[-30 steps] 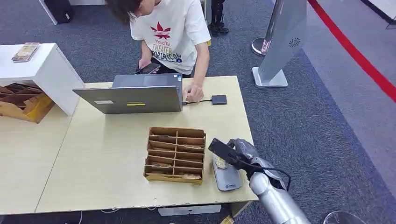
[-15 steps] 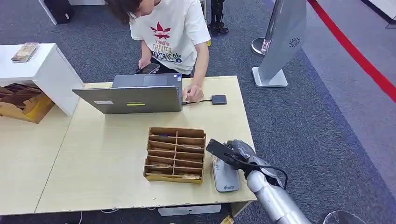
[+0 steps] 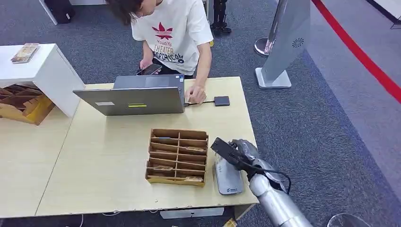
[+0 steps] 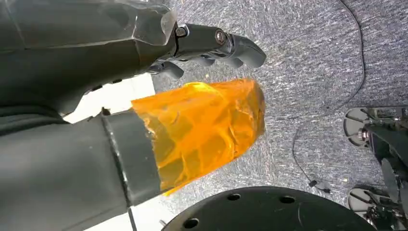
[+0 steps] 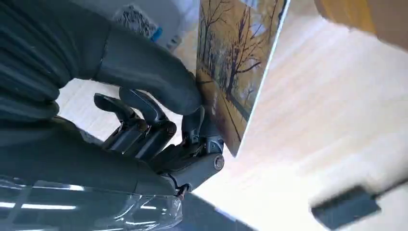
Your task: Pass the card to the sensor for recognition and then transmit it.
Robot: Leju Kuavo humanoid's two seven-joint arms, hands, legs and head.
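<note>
Right hand pinches the thin rectangular card with the autumn-trees picture, thumb pressed on its face, holding it just above the flat grey sensor pad on the pale wooden counter. Just beside the hand sits the brown cardboard divider box. Left hand hangs over grey carpet, fingers loosely curled, nothing in it.

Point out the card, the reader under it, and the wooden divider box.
card (image 5: 235, 62): right wrist view, on its printed tree picture.
card reader (image 3: 229, 178): head view, on its grey top, near the table's edge.
wooden divider box (image 3: 178, 156): head view, on the middle partitions.
</note>
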